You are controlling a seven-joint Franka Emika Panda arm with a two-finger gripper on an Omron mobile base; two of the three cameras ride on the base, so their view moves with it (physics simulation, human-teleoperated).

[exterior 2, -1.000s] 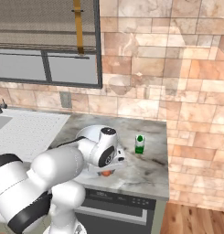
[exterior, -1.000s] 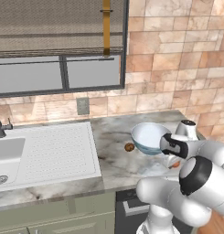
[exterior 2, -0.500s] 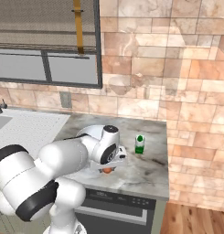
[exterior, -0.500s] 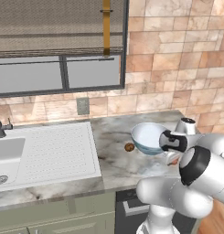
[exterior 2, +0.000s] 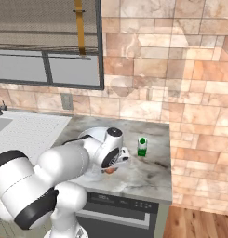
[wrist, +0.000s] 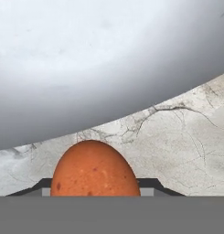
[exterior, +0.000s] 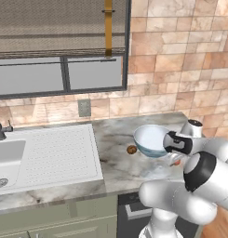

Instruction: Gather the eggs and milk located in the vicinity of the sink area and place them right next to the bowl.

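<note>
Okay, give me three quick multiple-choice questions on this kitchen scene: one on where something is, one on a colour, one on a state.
1. Where does the dark brown egg lie?
A. in the sink basin
B. on the counter left of the bowl
C. inside the bowl

2. What colour is the small bottle near the wall?
A. green
B. red
C. yellow

3. What is the gripper doing?
A. open, empty
B. shut on the orange-brown egg
C. shut on the bottle

Answers: 1 B, left base view shows it beside the bowl; 2 A, right base view; 3 B, hand view shows the egg between its tips.
</note>
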